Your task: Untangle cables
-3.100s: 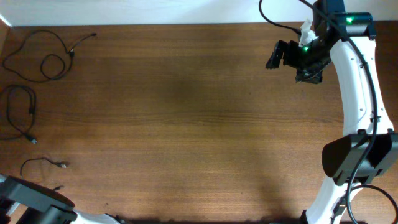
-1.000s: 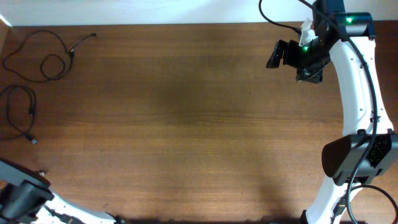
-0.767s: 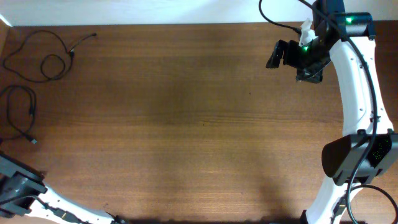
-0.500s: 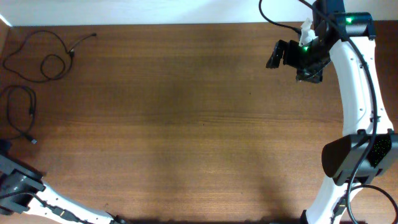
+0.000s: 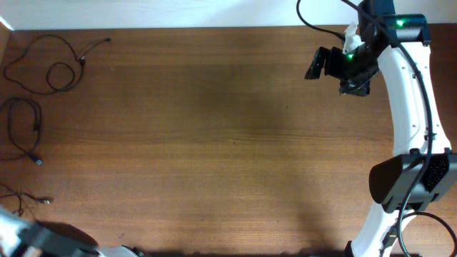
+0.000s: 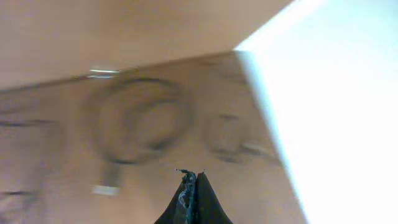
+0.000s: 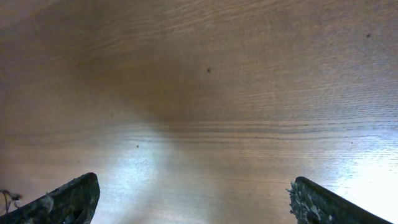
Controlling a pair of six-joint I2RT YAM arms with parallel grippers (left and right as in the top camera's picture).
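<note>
- Spot the short cable [image 5: 25, 199] back in sight at the lower left of the wooden table [image 5: 214, 143], nearer the left edge than three seconds ago, silvery plug [image 5: 46, 200] pointing right. Missing from the overhead view during the last second, hidden by the left arm or carried out of frame.
- Find the left arm [image 5: 50, 239] now pulled down into the bottom left corner, smeared by motion and apart from that cable.
- See the left gripper [image 6: 191, 196] in its wrist view with jaws pressed together and nothing visibly caught between. Beyond, only smeared cable loops and a pale plug, too blurred to say which cord.
- Count two more cords in the same places as before: a looped cable [image 5: 48, 75] at the top left corner and a folded cable [image 5: 36, 127] just below, mid-left. Neither crossing the other, nor touching the short one.
- Treat the right gripper [image 7: 193, 186] as idle: jaws spread wide over bare wood at the far right, well apart from every cord, unmoved through the sequence.
- Read the change as a shift: short cable moved further left, lying on the table, left gripper shut.
- Judge the task done or nearly so, with three cords lying separate along the left side and perhaps only the left arm's retreat remaining.
</note>
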